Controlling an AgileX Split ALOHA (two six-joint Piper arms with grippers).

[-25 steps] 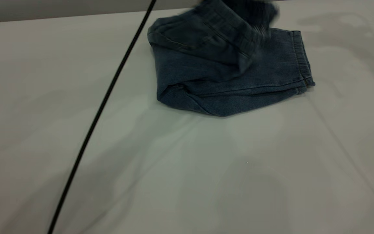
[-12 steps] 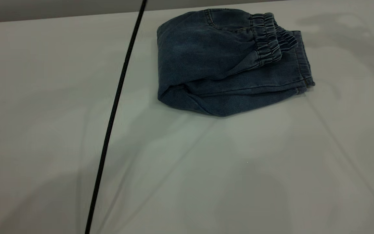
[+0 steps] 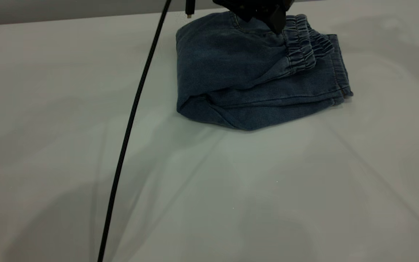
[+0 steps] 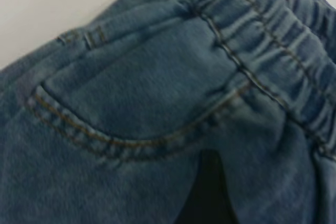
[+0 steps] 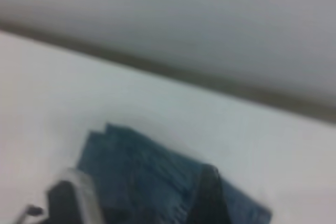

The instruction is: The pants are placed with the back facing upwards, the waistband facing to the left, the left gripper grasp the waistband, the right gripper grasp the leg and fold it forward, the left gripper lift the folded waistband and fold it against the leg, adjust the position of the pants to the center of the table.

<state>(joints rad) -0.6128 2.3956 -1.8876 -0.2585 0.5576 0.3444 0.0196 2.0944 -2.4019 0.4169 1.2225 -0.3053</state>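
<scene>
The folded pants [image 3: 256, 76] lie near the surface's [image 3: 209, 189] far edge, waistband [image 3: 300, 47] on top. The left end effector [image 3: 264, 16] hovers above; its opening I cannot tell. Dragging toward center could undo the fold.

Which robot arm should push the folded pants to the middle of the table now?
Probably the left. Its gripper hangs right over the folded pants, beside the waistband, at the table's far edge. The right gripper looks farther off, viewing the pants from a distance.
</scene>
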